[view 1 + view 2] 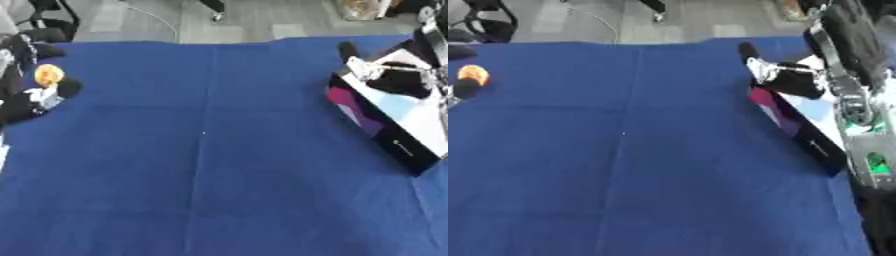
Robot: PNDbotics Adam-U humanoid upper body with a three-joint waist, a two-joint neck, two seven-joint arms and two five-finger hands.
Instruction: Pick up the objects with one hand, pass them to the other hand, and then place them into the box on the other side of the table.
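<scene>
Blue cloth (210,165) covers the whole table, with a straight crease running from the far edge toward the near edge, and most of its surface lies bare between the two hands. Next in size is the box (394,142), a shallow one with dark outer walls, a purple and pink patch on its end and a pale inside, sitting askew at the table's right side. The right arm (855,95) reaches down along that side, black with silver joints, and the right hand (798,80) is over the far end of the box; its fingers look bent downward, dark against the pale inside, but whether they hold anything I cannot tell. A white shape shows just left of that hand at the box's far corner, too blurred to name.

The left hand (31,97) is at the left edge of the table, well apart from the box. Its fingers are open about a small orange ball (48,75), which sits between the thumb and the other dark fingers. A pale patch shows on the hand just below the ball.
</scene>
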